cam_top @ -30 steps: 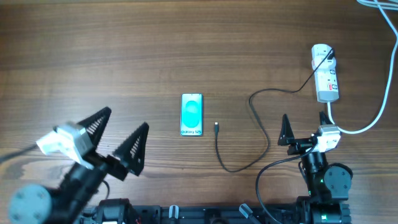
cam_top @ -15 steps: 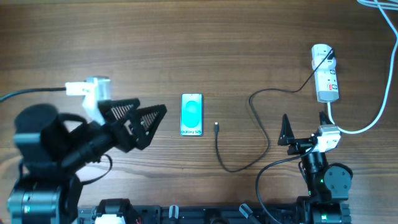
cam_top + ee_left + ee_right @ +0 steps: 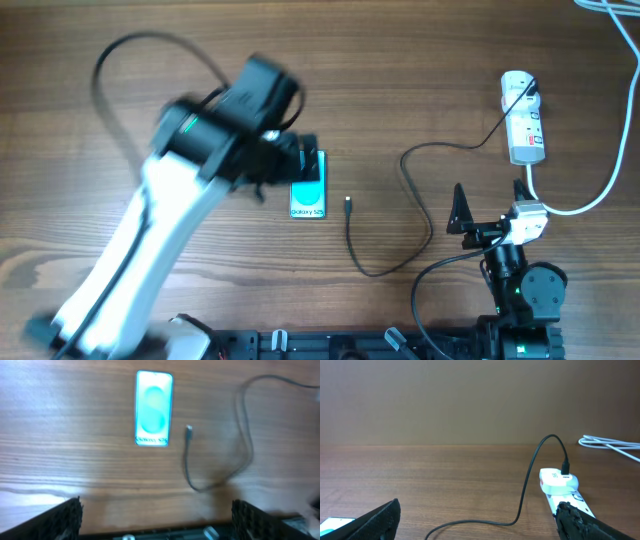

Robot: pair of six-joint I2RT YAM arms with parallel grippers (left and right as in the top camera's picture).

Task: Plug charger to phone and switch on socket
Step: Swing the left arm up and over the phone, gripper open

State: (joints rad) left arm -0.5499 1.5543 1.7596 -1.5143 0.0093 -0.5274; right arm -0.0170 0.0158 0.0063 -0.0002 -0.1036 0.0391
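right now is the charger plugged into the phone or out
Out: the charger ends in a tip lying beside the phone, with a clear gap between them.

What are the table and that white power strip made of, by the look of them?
The table looks like wood or wood-look laminate: brown, matte, with long grain streaks. The socket looks like smooth white moulded plastic, judging by its rounded, even casing.
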